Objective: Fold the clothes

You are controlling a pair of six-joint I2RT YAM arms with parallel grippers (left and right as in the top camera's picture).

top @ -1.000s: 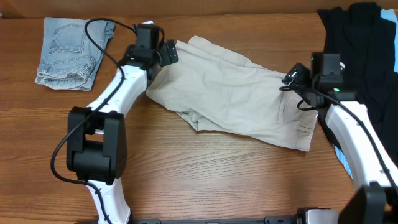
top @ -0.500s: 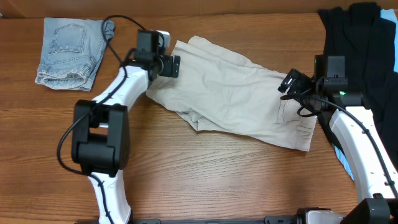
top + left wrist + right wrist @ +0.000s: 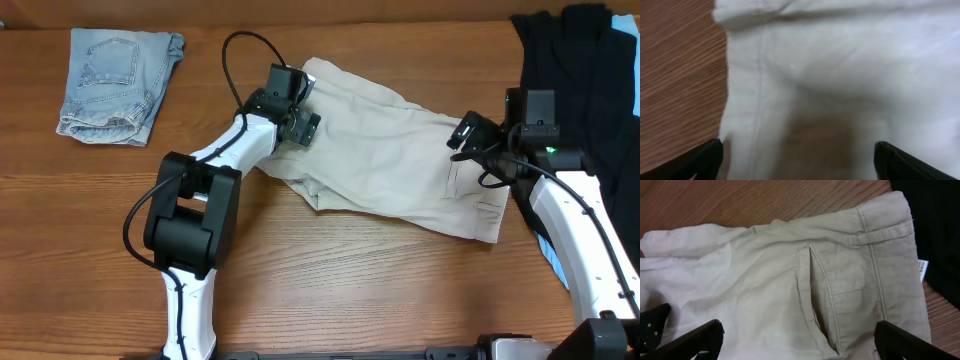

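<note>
- Khaki shorts (image 3: 390,160) lie crumpled mid-table, with the waistband (image 3: 897,270) at the right, beside black garments (image 3: 590,70).
- Left gripper (image 3: 303,122) is over their far-left edge, fingers (image 3: 710,157) wide, gripping nothing.
- Right gripper (image 3: 465,135) hangs above the pocket (image 3: 812,290), fingers wide, empty.
- Denim shorts (image 3: 118,80) sit far left on the wooden table (image 3: 330,270).

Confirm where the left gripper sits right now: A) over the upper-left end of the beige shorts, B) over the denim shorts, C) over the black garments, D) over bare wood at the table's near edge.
A: overhead, the left gripper is over the upper-left end of the beige shorts, and its wrist camera sees pale fabric between open fingers; the denim shorts lie apart, far left.
</note>
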